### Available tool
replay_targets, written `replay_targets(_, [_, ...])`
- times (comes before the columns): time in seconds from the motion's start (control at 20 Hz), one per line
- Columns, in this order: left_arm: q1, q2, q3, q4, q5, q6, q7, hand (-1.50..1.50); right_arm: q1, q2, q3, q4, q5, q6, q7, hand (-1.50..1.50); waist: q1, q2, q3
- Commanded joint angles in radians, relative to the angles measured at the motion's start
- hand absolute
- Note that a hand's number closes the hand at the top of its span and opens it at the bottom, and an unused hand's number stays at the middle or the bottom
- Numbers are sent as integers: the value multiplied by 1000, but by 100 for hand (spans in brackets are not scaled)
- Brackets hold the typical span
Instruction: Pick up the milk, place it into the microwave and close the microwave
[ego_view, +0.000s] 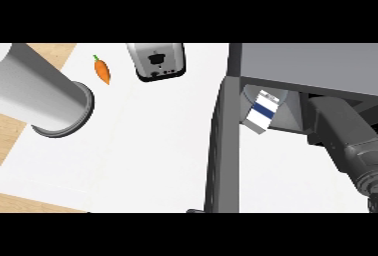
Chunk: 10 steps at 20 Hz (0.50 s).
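The milk (262, 111), a white carton with a blue stripe, stands tilted just inside the open mouth of the dark grey microwave (310, 65) at the upper right. The microwave's door (223, 150) is swung open and shows edge-on, running down the middle of the view. My right forearm (347, 140) reaches from the lower right into the microwave's cavity, to the right of the milk. Its hand is hidden under the microwave's top. A light grey cylinder stands at the upper left, and my left arm is outside the view.
A silver toaster (156, 61) stands at the back of the white counter (140, 150), with an orange carrot (102, 70) to its left. Wooden surface shows along the counter's left and lower edges.
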Motion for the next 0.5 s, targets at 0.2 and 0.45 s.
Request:
replay_targets(0.2, [-35,19,4,16,-39,4,-2,-150,-35,-92,43,-8,40,46,14,150,8,35,15])
replay_targets(0.45, [-46,28,-4,19,-48,-20,-6,-150,-26,-129,109,32,107,-153,59,150,33,50,4])
